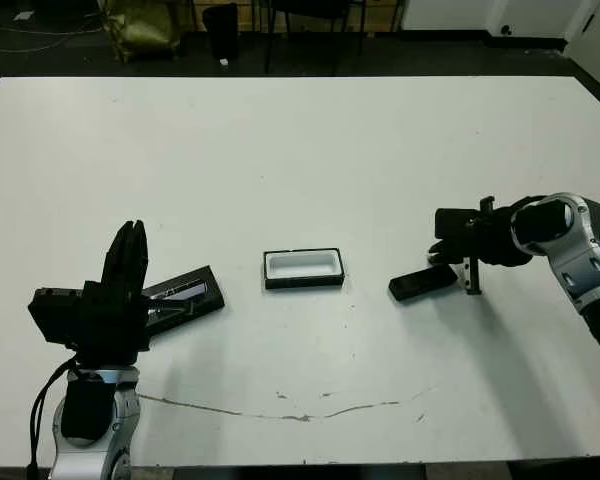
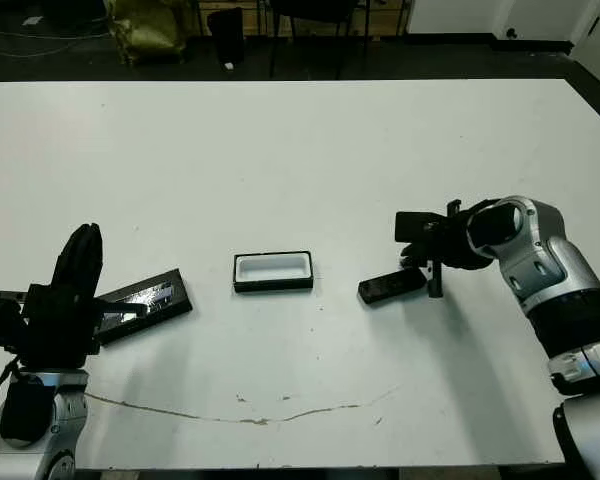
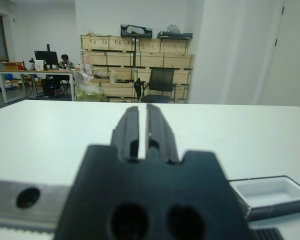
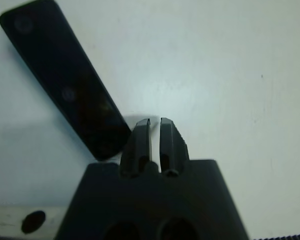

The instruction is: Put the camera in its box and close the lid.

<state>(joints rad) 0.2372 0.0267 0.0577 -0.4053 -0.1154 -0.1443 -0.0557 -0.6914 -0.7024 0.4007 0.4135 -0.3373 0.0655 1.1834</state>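
The camera [image 1: 420, 285] is a small black bar lying at an angle on the white table, right of the box [image 1: 303, 268]. The box is a shallow black tray with a white lining, open and with nothing in it. At the left lies the lid [image 1: 185, 295], flat and black with a glossy strip. My right gripper [image 1: 442, 254] is shut with nothing in it, its tips just off the camera's [image 4: 65, 80] right end. My left gripper [image 1: 130, 245] is shut too. It points away from me, close beside the lid's left end.
A thin dark scratch [image 1: 300, 412] runs along the table near its front edge. Chairs and a yellow bag [image 1: 140, 25] stand beyond the far edge. Bare white table lies between the box and the camera. A person [image 3: 65, 60] sits at a far desk.
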